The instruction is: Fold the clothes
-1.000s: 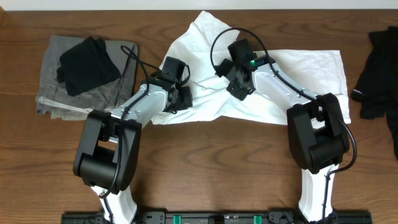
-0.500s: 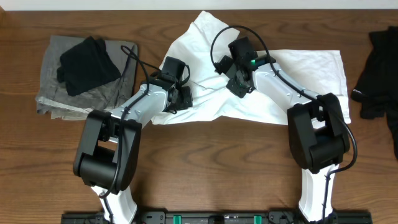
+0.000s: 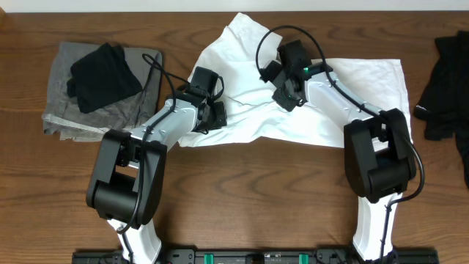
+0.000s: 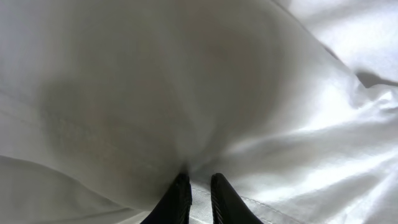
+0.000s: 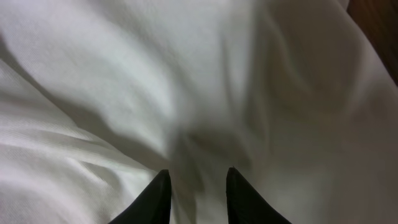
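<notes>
Overhead. White T-shirt (image 3: 352, 88) lies crumpled and unfolded on the tabletop (image 3: 256, 191), from centre out toward 2 o'clock, one flap thrown up toward 12. Left gripper (image 3: 212, 114) sits on the shirt's 9 o'clock edge; right gripper (image 3: 286, 99) sits on the middle of the cloth. Jaw state is unreadable from here. A grey garment (image 3: 62, 81) with a black garment (image 3: 102, 77) on top lies at 10 o'clock, and another dark garment (image 3: 447, 81) at the 3 o'clock edge; the first is a little apart from the shirt, the second nearly touches it.

Left wrist. The jaws are nearly together, clenched on a pinch of T-shirt, with creases fanning away toward 12 and a hem line running beside the tips.

Right wrist. The jaws stand parted with loose cloth lying between them; released, nothing clamped.

Risks (judgement).
- Only one grip holds. A pull by the left arm alone would drag and bunch the shirt rather than lay a fold.
- The left pinch may take several layers, so the fold would come up lopsided.
- If the right jaws close where they are, they catch mid-panel cloth, not an edge.

Cross-view. Only the wrist views settle the jaws. Only the overhead view shows the shirt's outline, the arms' spacing and the neighbouring garments.
</notes>
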Robot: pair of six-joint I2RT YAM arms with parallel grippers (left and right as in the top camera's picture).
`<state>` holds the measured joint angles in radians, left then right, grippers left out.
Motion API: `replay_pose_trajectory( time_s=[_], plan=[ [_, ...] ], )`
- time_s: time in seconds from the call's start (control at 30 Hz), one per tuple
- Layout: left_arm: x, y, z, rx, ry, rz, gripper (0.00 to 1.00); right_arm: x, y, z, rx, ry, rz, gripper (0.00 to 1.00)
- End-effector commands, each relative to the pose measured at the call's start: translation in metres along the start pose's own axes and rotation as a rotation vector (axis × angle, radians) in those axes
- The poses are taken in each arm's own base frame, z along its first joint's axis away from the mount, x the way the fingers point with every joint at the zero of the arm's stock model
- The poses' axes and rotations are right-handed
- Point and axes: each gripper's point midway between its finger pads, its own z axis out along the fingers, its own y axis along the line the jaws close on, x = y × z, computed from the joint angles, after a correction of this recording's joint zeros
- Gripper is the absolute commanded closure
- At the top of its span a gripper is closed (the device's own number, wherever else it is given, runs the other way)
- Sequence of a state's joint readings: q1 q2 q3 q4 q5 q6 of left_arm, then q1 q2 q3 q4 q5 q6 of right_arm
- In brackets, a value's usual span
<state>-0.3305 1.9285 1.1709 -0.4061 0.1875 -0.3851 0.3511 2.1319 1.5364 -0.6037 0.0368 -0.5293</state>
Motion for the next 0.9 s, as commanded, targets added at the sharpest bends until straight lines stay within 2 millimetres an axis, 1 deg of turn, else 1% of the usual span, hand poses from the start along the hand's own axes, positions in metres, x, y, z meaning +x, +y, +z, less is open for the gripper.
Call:
replay_pose_trajectory(
  time_s=[0.0,0.03,0.07,0.1,0.17,0.3,0.4,0.53,0.6,0.73,0.87],
  plan=[
    [0.011,0.013,0.009,-0.043,0.032,0.001,0.86,-0.009,-0.003,-0.003,-0.001,-0.032,0.011,0.71],
    [0.011,0.013,0.009,-0.043,0.032,0.001,0.85,-0.010,-0.004,-0.003,0.000,-0.034,0.012,0.72],
    [0.011,0.013,0.009,-0.043,0.032,0.001,0.85,-0.011,-0.004,-0.004,0.003,-0.039,0.012,0.77],
    [0.011,0.013,0.009,-0.044,0.031,0.001,0.85,-0.012,-0.005,-0.004,0.004,-0.041,0.012,0.80],
    [0.011,0.013,0.009,-0.044,0.031,0.001,0.85,-0.016,-0.007,-0.010,0.010,-0.052,0.030,0.81],
    [0.011,0.013,0.009,-0.043,0.031,0.001,0.84,-0.021,-0.010,-0.030,0.020,-0.072,0.046,0.77],
    [0.011,0.013,0.009,-0.043,0.031,0.001,0.85,-0.016,-0.009,-0.037,0.012,-0.058,0.047,0.74],
    [0.011,0.013,0.009,-0.043,0.031,0.001,0.84,-0.002,0.001,-0.037,-0.031,0.000,0.045,0.72],
    [0.011,0.013,0.009,-0.043,0.031,0.001,0.85,0.001,0.007,-0.037,-0.058,0.011,0.045,0.70],
    [0.011,0.013,0.009,-0.043,0.031,0.001,0.84,0.007,0.011,-0.037,-0.076,0.030,0.044,0.64],
    [0.011,0.013,0.009,-0.043,0.031,0.001,0.85,0.013,0.015,-0.031,-0.085,0.046,0.009,0.62]
  ],
)
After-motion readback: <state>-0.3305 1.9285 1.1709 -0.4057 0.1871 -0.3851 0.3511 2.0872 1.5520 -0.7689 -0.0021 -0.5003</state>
